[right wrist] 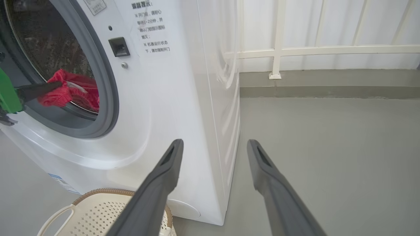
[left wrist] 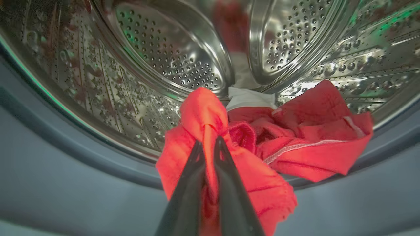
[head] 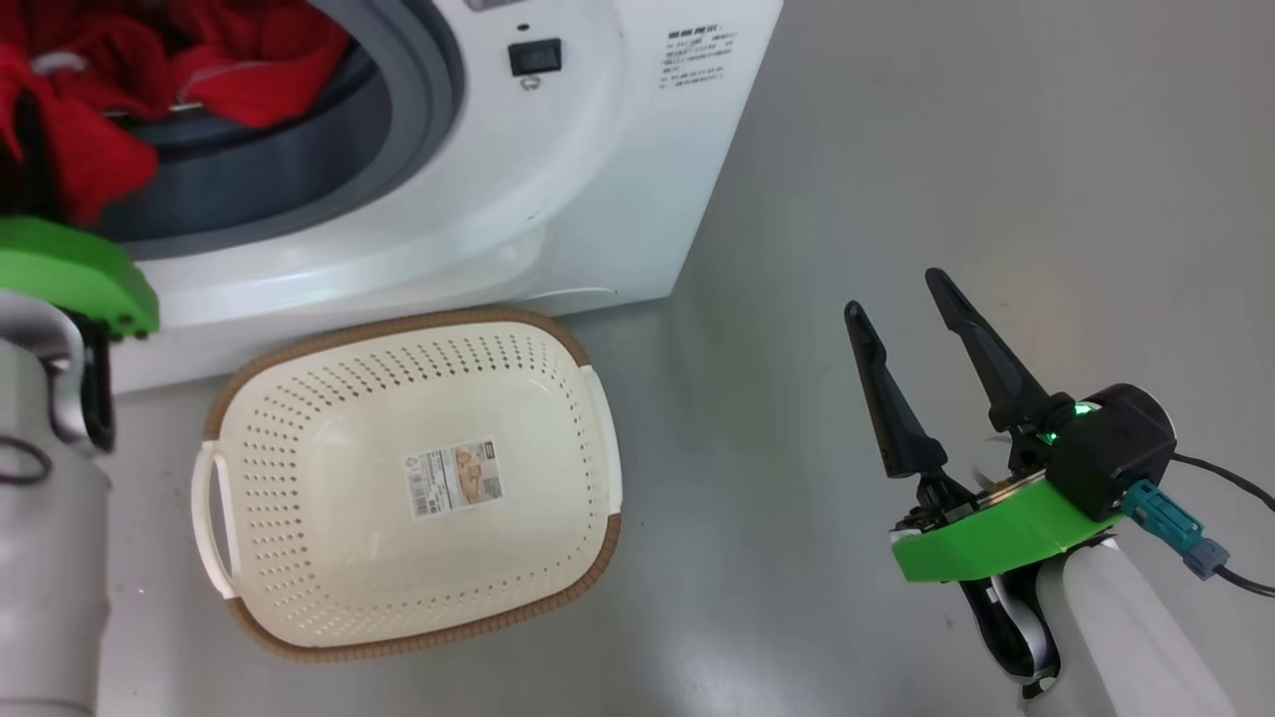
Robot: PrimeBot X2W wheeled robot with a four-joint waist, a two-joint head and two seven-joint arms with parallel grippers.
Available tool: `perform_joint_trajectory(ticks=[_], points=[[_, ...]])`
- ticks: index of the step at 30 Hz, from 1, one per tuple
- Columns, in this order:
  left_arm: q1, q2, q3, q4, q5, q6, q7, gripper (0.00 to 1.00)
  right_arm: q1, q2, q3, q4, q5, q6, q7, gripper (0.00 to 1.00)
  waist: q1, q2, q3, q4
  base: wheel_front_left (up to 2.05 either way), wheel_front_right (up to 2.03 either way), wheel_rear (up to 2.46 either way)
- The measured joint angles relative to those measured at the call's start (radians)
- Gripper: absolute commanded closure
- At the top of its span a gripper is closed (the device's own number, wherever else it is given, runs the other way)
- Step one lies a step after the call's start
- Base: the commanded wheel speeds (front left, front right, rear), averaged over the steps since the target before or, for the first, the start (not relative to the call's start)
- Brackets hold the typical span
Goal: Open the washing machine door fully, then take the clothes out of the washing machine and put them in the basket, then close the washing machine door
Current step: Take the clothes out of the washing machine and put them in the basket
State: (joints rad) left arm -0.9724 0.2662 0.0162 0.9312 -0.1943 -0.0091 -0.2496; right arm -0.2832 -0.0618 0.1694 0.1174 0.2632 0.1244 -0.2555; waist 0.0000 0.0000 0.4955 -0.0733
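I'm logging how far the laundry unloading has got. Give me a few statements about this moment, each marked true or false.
1. The left hand is shut on the clothes at the mouth of the drum. True.
2. The right hand holds a garment. False: it is open and holds nothing, above the floor beside the washing machine.
3. The basket already holds clothes. False: its inside shows bare perforated plastic and a paper label.
4. The basket stands on the floor in front of the washing machine. True.
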Motion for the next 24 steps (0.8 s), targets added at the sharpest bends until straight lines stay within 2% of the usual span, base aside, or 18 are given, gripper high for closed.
perform_joint_trajectory(ticks=[12,24], points=[[0.292,-0.044,0.024,-0.293,0.001,0.036,0.000,1.00,0.040,-0.007,0.000,0.012,0.019,0.000,0.000,0.00,0.0000,0.0000,-0.096,0.018,0.00,0.00,0.00],[0.488,-0.065,0.058,-0.518,-0.020,0.035,0.000,1.00,0.094,-0.006,-0.003,0.030,0.045,0.000,0.000,0.00,0.0000,0.0000,-0.196,0.026,0.00,0.00,0.00]])
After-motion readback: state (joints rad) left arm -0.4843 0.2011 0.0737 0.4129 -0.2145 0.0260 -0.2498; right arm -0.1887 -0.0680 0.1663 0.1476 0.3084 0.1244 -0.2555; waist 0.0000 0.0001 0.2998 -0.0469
